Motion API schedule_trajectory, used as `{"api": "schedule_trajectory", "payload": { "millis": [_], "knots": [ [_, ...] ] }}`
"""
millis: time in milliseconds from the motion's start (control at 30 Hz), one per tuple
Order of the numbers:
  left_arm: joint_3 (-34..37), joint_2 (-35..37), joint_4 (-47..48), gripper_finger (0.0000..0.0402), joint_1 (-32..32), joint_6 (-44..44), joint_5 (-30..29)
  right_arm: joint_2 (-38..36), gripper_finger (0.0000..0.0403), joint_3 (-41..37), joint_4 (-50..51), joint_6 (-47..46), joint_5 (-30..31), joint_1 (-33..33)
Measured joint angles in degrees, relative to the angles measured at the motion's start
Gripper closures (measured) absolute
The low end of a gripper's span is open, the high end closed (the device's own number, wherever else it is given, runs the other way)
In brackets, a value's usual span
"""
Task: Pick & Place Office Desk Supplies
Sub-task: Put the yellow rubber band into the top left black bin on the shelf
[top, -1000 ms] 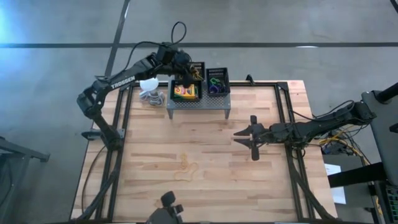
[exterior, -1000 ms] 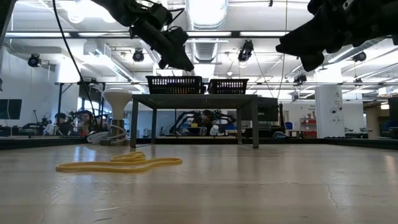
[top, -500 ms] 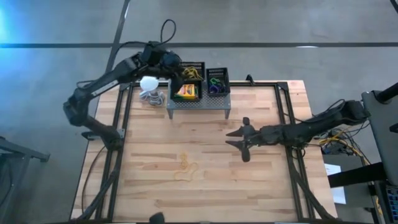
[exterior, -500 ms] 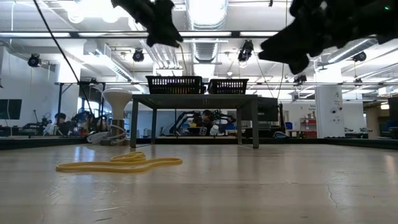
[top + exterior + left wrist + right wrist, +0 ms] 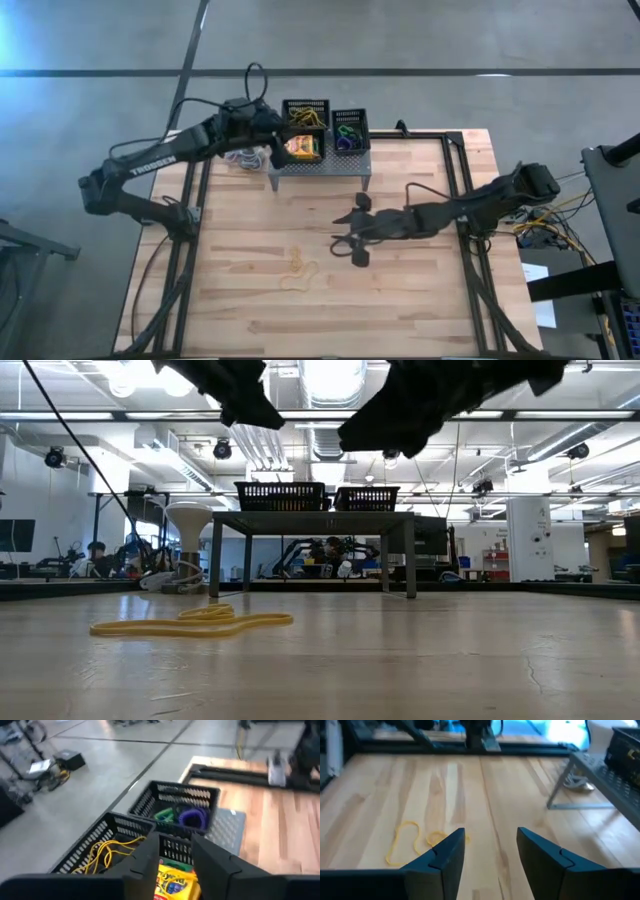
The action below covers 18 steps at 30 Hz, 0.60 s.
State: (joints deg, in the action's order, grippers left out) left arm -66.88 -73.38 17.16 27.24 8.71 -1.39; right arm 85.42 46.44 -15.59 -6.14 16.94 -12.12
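Tan rubber bands (image 5: 300,268) lie loose on the wooden table left of centre, and show again as rubber bands (image 5: 415,840) ahead of my right gripper. My right gripper (image 5: 338,230) hovers open above the table's middle, just right of them. Three black mesh trays stand on the grey stand (image 5: 320,165) at the far edge. One tray (image 5: 105,852) holds yellow bands; another tray (image 5: 182,807) holds purple and green rings. A yellow box (image 5: 300,148) lies in the third. My left gripper (image 5: 175,865) is open, raised just left of the trays, nothing between its fingers.
A white ball-shaped object with a cord (image 5: 245,155) sits left of the stand, partly under my left arm. Black frame rails (image 5: 455,180) run along the table's sides. Bare wood lies toward the near edge (image 5: 330,320).
My right gripper has travelled toward the table's left, staying above the wood and nearing the rubber bands. My left gripper has drawn back from above the trays toward the table's left. The rubber bands, trays and box have stayed put.
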Motion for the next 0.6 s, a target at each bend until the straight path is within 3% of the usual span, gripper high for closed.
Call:
{"api": "schedule_trajectory", "payload": {
  "millis": [67,167,267,600],
  "knots": [
    [0.9,0.0,0.9,0.0299,-0.1,4.1,0.5,0.0,0.0233,2.7,5.9,-0.7,1.0,0.0],
    [1.8,-0.7,2.2,0.0311,0.4,2.9,0.5,-0.3,0.0244,5.2,11.8,-1.2,1.3,0.0],
    [1.2,-3.7,3.8,0.0305,2.5,3.6,2.4,-0.7,0.0255,6.2,12.8,-0.4,1.3,0.0],
    [-3.1,-16.4,4.1,0.0202,5.4,3.0,3.5,-1.6,0.0282,5.1,12.8,-1.1,1.2,-0.2]
  ]
}}
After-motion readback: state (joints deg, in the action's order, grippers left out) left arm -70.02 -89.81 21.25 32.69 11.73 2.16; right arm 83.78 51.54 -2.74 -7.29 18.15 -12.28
